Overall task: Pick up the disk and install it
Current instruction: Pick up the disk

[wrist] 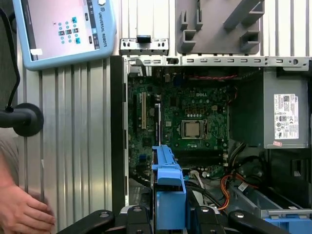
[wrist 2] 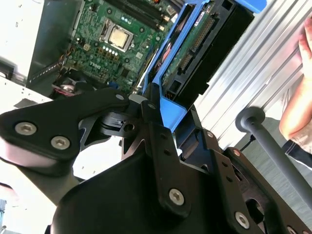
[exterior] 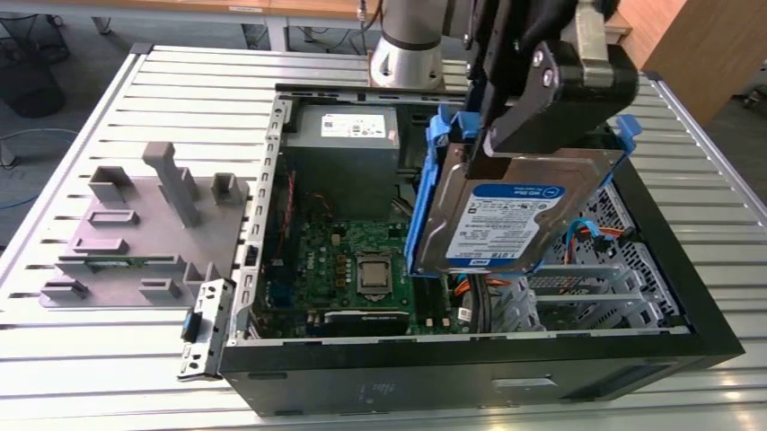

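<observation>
the black pincer (exterior: 518, 135) is clamped on the silver-grey metal disk (exterior: 509, 224) with blue plastic side rails, tilted in mid-air over the open black computer case (exterior: 480, 382); pickup done, i'd say, installing not yet.

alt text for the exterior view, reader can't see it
A black gripper holds a silver-grey metal disk, white-and-blue labelled with blue plastic side rails, tilted over an open black computer case showing its green motherboard. A grey plastic fixture lies beside the case, at the exterior view's left, on a slatted metal table.
</observation>
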Controlling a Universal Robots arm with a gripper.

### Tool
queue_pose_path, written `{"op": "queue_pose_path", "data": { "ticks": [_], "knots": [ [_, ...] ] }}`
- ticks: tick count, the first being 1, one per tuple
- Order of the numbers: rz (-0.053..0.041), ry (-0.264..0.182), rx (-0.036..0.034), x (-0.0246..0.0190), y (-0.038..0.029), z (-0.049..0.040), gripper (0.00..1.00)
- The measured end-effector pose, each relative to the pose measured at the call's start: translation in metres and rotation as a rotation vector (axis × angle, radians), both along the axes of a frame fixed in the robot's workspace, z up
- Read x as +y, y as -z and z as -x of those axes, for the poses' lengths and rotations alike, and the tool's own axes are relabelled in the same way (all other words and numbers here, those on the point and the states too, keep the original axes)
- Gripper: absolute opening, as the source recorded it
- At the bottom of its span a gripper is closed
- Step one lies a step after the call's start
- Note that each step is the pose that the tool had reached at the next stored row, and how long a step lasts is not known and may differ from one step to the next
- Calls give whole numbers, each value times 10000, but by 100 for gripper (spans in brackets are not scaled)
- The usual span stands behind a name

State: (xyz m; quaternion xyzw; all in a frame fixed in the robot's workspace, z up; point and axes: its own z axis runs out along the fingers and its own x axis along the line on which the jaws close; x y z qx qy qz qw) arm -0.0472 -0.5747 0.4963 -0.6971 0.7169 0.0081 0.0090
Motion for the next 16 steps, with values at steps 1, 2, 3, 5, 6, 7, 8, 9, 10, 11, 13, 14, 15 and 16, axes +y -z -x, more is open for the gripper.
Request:
{"op": "queue_pose_path", "data": {
  "ticks": [1, 2, 3, 5, 6, 7, 8, 9, 10, 11, 13, 14, 15, 16],
  "knots": [
    [-1, 0, 4, -4, 1, -33, 36],
    [-2, 0, 10, -8, 3, -69, 36],
    [-1, 0, 16, -12, 3, -102, 36],
    [0, 1, 28, -19, 4, -169, 36],
    [0, 0, 33, -21, 5, -202, 36],
    [0, 0, 38, -24, 6, -234, 36],
    [1, 0, 42, -25, 6, -264, 36],
    [1, 0, 47, -26, 7, -296, 36],
    [1, 0, 51, -27, 8, -325, 36],
    [-1, 0, 55, -27, 9, -354, 36],
    [-1, 0, 64, -28, 11, -414, 36],
    [0, 0, 69, -28, 11, -445, 36],
    [1, 0, 75, -28, 11, -476, 36],
    [1, 0, 80, -28, 12, -506, 36]
  ]
}}
